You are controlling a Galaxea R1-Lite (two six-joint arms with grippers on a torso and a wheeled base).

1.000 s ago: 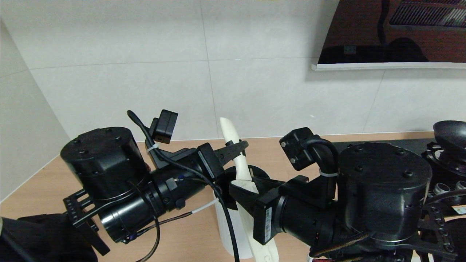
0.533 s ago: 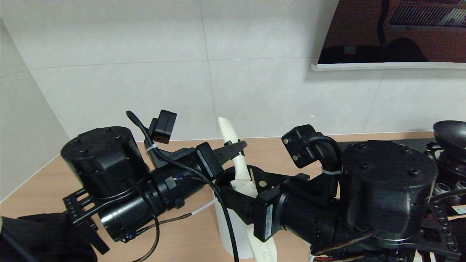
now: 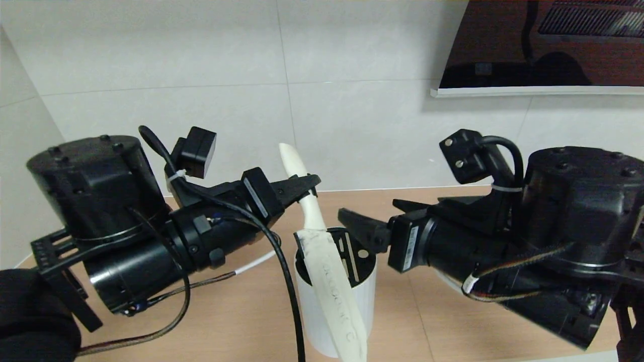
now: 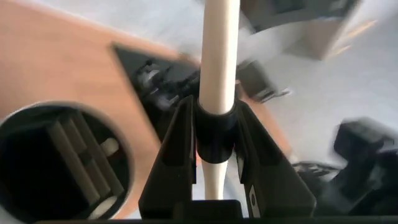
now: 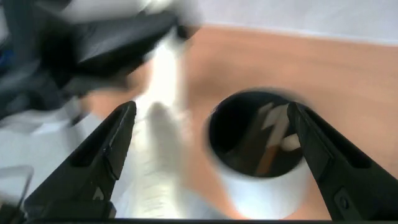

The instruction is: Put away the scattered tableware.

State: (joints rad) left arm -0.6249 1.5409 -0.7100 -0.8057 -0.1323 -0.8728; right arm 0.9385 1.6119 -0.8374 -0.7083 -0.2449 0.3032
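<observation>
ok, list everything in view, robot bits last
knife: 1, white, handle in the left gripper, blade slanting down in front of the holder
holder: 1, white outside and black inside, standing on the counter between the grippers
slots: a few, pale, in the holder's black insert; exact count unclear
counter: 1, wood-coloured, under the holder
wall: white tiles, behind the counter
hood: 1, dark, upper right
left gripper: 1, black, shut on the knife handle
right gripper: 1, black, open, above the holder
</observation>
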